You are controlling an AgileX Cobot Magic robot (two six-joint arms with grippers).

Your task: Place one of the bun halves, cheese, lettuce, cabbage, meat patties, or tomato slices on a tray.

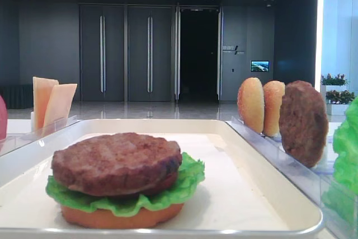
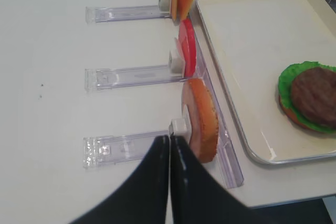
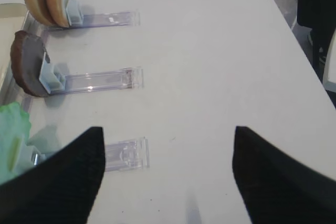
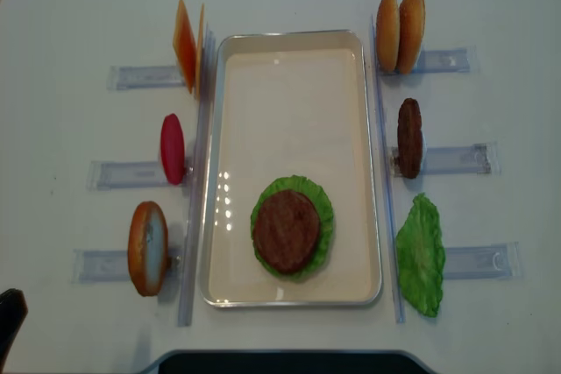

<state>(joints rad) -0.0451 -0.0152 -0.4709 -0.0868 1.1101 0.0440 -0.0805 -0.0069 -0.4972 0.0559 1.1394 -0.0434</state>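
My left tool (image 2: 169,145) hangs well above the worktop (image 4: 70,6), fingers pressed together, holding nothing. Its tips are well away from the near left rack's (image 2: 126,148) pusher block and the bun half (image 2: 200,120) standing on edge there.

My right tool (image 3: 167,135) is spread wide over bare worktop, nothing between the fingers (image 3: 68,177). The end of the near right rack (image 3: 126,154) lies just by the left finger; the loose lettuce leaf (image 3: 13,129) shows at the left edge of that view.

The tray (image 4: 289,67) lies in the middle of the worktop, between the two rows of racks. In its near half sits a stack: bun half (image 1: 120,216) at the bottom, lettuce (image 1: 187,180) on it, meat patty (image 1: 116,160) on top. The far half of the tray is bare.

Left row, going outward: the tomato slice (image 4: 172,148) upright in the middle rack, then the cheese slices (image 4: 186,44) leaning in the far one.

Right row: a second meat patty (image 4: 409,137) on edge in the middle rack, then two bun halves (image 4: 400,31) side by side, touching, in the far rack.

Behind the worktop: dark doors (image 1: 126,53) and a planter (image 1: 334,85) at far right.
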